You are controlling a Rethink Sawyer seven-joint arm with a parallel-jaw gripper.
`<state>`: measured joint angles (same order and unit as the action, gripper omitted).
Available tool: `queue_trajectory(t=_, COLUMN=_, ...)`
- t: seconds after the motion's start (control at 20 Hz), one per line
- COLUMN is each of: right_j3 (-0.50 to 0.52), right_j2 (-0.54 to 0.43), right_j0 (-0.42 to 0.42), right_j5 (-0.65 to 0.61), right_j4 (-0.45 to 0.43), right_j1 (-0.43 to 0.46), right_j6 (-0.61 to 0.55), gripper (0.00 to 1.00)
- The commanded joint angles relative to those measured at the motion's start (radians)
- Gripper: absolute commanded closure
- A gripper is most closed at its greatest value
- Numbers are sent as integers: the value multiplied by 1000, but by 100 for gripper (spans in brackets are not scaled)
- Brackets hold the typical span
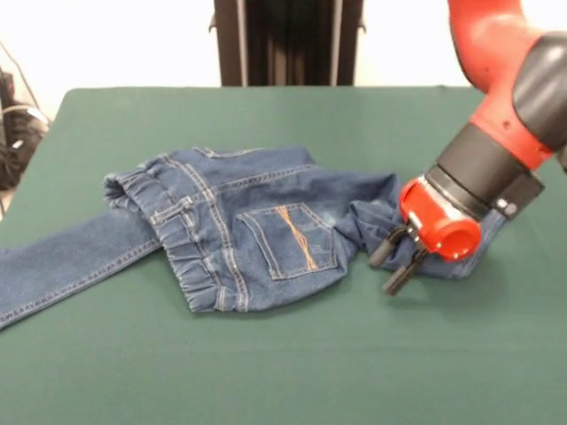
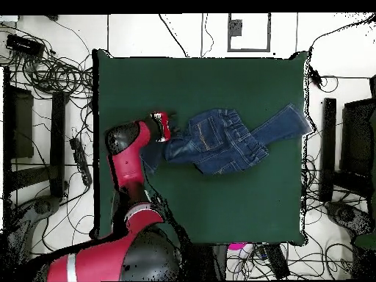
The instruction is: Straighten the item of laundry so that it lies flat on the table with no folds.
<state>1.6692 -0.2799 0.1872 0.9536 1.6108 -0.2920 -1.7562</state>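
Green table (image 1: 266, 354) under all | gripper (image 1: 396, 261) low at jeans (image 1: 248, 235) leg end, two black fingers (image 1: 383, 249) apart, nothing clamped | jeans mid-table, crumpled, waistband folded over, other leg stretched away from gripper

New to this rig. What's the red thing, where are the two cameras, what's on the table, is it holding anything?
The red and black thing is a robot arm ending in a gripper with two dark fingers. One picture is taken across the table, facing the robot; the other looks straight down from above, with the robot's base at the bottom. On the green table lie blue jeans, bunched and folded over at the waist, one leg stretching out to the table's edge. The gripper sits at the crumpled other end of the jeans. Its fingers stand apart and nothing shows between them, so it seems to hold nothing.
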Motion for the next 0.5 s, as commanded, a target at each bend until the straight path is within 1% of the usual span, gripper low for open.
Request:
queue_trajectory(t=0.05, right_j3=215, right_j2=-695, right_j0=-497, right_j5=-90, right_j4=535, right_j1=-85, right_j6=1656, gripper=0)
queue_trajectory(t=0.1, right_j3=201, right_j2=-701, right_j0=-503, right_j5=-76, right_j4=521, right_j1=-76, right_j6=1668, gripper=0)
queue_trajectory(t=0.25, right_j3=209, right_j2=-744, right_j0=-542, right_j5=-41, right_j4=479, right_j1=-53, right_j6=1655, gripper=0)
queue_trajectory(t=0.35, right_j3=217, right_j2=-794, right_j0=-580, right_j5=0, right_j4=486, right_j1=-38, right_j6=1660, gripper=0)
queue_trajectory(t=0.5, right_j3=230, right_j2=-837, right_j0=-612, right_j5=56, right_j4=497, right_j1=-49, right_j6=1673, gripper=0)
